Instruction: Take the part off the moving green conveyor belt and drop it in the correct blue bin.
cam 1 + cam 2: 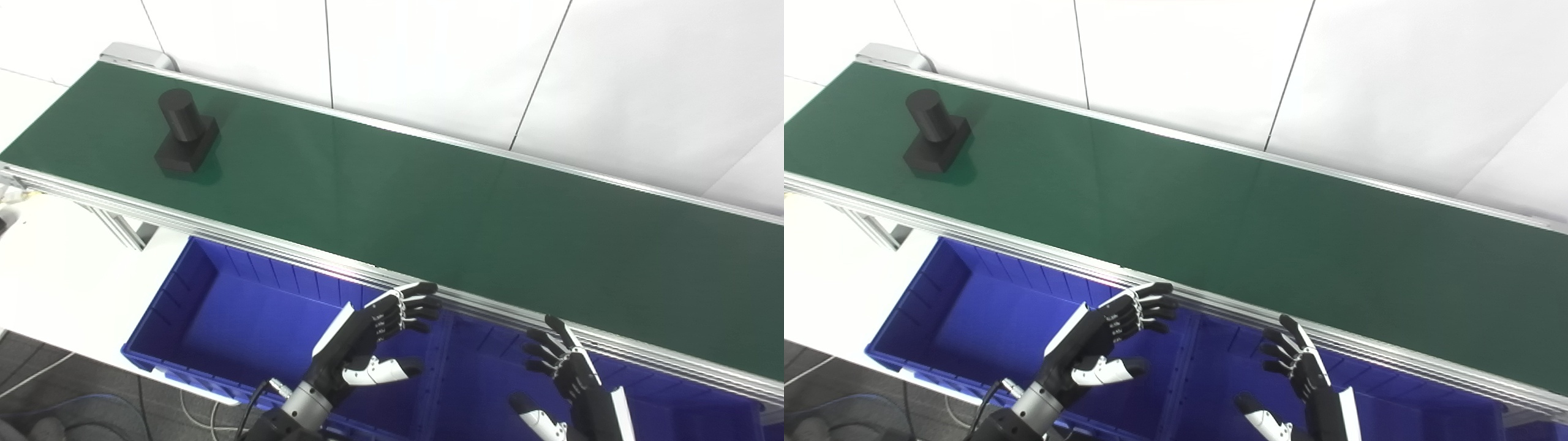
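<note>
A black part [184, 131], a short cylinder standing on an oblong base, rests on the green conveyor belt [429, 202] near its far left end. Both hands hover low in front of the belt, far from the part. My left hand [373, 334] is open, fingers spread and pointing right, above the left blue bin [202, 288]. My right hand [560, 373] is open too, fingers pointing up toward the belt's near rail, above the right blue bin [478, 380]. Neither hand holds anything.
The belt runs diagonally from upper left to right, with aluminium rails [257, 239] along both sides. A white wall [490, 67] stands behind it. A divider wall [438, 367] separates the two bins. Cables [37, 404] lie on the floor at lower left.
</note>
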`<state>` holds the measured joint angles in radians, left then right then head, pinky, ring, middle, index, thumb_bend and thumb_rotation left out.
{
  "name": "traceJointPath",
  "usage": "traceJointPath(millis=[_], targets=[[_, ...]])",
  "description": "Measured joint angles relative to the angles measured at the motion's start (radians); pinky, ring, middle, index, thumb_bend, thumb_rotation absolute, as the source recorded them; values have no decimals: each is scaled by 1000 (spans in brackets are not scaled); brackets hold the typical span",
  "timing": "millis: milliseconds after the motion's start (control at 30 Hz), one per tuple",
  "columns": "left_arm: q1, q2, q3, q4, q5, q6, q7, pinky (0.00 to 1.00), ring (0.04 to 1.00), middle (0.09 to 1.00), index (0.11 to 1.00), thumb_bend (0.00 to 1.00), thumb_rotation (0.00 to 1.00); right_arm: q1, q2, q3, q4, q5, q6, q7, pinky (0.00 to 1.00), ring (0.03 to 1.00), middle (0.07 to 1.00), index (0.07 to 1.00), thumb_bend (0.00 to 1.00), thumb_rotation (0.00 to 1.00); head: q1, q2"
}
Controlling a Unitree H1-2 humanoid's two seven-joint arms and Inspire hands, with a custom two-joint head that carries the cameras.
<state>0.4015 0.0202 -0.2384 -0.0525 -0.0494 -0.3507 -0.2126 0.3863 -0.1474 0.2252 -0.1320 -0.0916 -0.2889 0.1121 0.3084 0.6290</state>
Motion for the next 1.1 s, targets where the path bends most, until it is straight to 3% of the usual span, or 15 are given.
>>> traceJointPath(millis=[267, 533, 733, 867, 1100], targets=[[-9, -2, -1, 10, 0, -2, 10, 707, 759, 789, 837, 791, 419, -13, 0, -7, 27, 14, -16, 2, 670, 758, 816, 904, 588, 404, 5, -28], [-26, -4, -6, 73, 0, -36, 16, 702, 754, 783, 833, 827, 454, -22, 0, -11, 62, 16, -48, 3, 662, 752, 813, 905, 578, 396, 12, -98], [-35, -5, -6, 93, 2, -47, 17, 701, 751, 781, 826, 825, 424, -28, 1, -12, 94, 20, -66, 7, 654, 747, 810, 901, 576, 381, 12, -124], [-44, -5, -5, 121, 8, -57, 18, 693, 744, 773, 822, 831, 431, -32, 3, -15, 109, 15, -83, 6, 642, 736, 801, 897, 579, 380, 15, -172], [-54, -5, -4, 138, 19, -60, 19, 673, 728, 761, 813, 810, 392, -42, 5, -18, 127, 15, -92, 6, 637, 736, 801, 897, 583, 393, 6, -176]])
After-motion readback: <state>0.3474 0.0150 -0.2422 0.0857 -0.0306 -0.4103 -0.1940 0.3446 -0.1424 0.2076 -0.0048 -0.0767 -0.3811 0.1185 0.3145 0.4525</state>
